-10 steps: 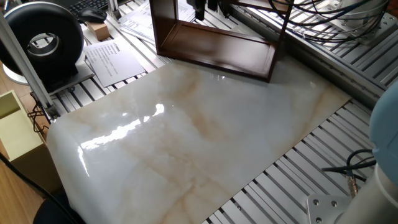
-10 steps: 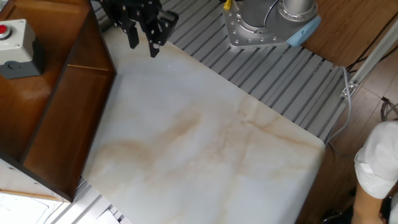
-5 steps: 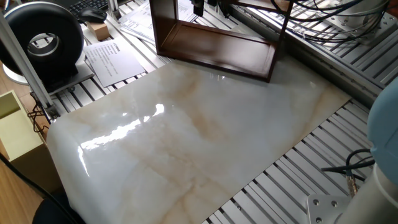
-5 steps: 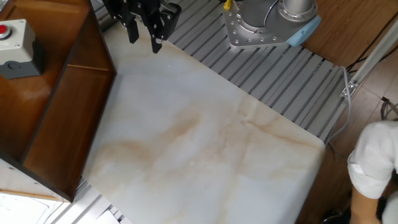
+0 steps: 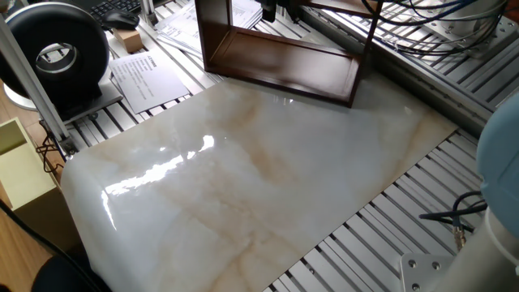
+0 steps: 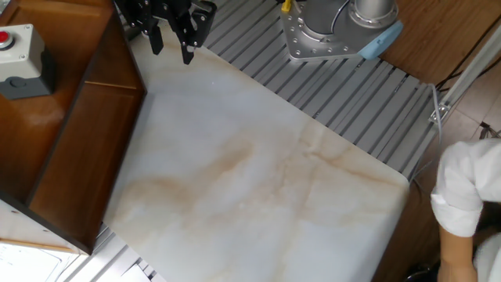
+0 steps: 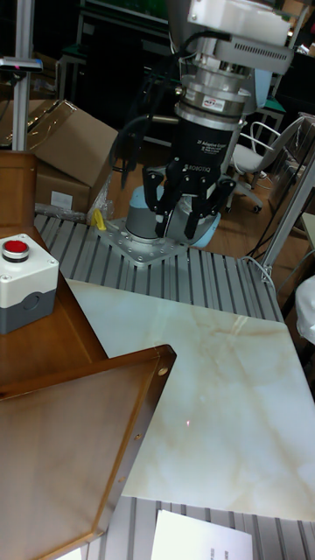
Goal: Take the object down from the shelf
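Shifted slightly since earlier, claw [image 7: 187, 223] hangs wide, empty, beside shelf [image 6: 74, 149] edge.

- The table [image 5: 454, 243] is made of grey metal slats.
- A big shiny marble board [image 5: 243, 170] lies flat on the table and covers most of the middle.
- The brown wooden shelf [image 5: 280, 69] stands at the far edge of the marble board.
- A grey box with a red button [image 7: 24, 282] sits on top of the shelf.
- A sheet of paper [image 5: 150, 81] lies on the slats near the far left corner.
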### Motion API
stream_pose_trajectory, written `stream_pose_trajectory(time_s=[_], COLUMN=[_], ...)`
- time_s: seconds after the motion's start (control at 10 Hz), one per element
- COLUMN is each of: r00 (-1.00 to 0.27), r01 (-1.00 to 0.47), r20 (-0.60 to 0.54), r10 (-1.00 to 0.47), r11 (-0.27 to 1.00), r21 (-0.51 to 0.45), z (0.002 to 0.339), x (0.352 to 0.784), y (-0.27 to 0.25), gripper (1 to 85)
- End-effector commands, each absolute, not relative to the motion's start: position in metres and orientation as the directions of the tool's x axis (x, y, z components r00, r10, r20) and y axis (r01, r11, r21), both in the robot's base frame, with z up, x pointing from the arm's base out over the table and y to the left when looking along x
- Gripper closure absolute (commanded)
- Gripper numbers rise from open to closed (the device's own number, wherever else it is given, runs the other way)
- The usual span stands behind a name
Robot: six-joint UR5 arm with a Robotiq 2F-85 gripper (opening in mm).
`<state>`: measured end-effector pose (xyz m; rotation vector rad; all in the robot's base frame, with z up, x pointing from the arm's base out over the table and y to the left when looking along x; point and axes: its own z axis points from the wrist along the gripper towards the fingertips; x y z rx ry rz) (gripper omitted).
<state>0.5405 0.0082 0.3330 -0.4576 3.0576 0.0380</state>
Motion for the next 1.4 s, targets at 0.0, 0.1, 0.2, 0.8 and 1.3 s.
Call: stream_pose_trajectory(time_s=[0.0, 0.1, 0.2, 0.8, 1.3], r00=[-0.967, -0.972, -0.977, -0.948, -0.984], r01=[-0.251, -0.226, -0.203, -0.316, -0.145], r20=[-0.060, -0.064, -0.066, -0.060, -0.111], r10=[-0.249, -0.224, -0.202, -0.314, -0.141], r11=[0.967, 0.974, 0.979, 0.948, 0.989], r21=[0.033, 0.022, 0.018, 0.026, 0.022], z=[0.329, 0.329, 0.329, 0.355, 0.358], x=[0.540, 0.542, 0.543, 0.578, 0.592], y=[0.005, 0.002, 0.001, -0.058, -0.062], gripper=[38.7, 38.7, 38.7, 38.7, 38.7])
